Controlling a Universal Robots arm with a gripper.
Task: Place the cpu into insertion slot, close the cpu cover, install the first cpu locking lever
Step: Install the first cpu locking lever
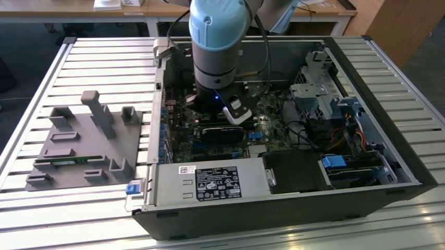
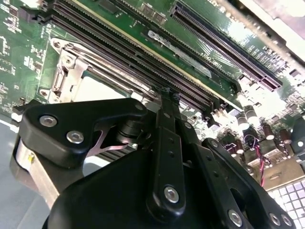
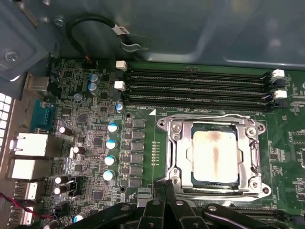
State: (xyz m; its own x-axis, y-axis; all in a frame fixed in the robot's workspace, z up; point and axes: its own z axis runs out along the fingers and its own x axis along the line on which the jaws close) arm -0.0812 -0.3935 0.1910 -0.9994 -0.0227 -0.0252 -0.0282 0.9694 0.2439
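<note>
Inside the open computer case, the cpu (image 3: 214, 156) sits seated in the insertion slot (image 3: 181, 151), lower right of the first wrist view, with the cpu cover (image 3: 215, 121) apparently closed flat around it. The gripper (image 3: 167, 188) hovers just beside the socket's near edge, jaws drawn nearly together and holding nothing. Whether a locking lever is latched cannot be told, so that step looks outstanding.
</note>
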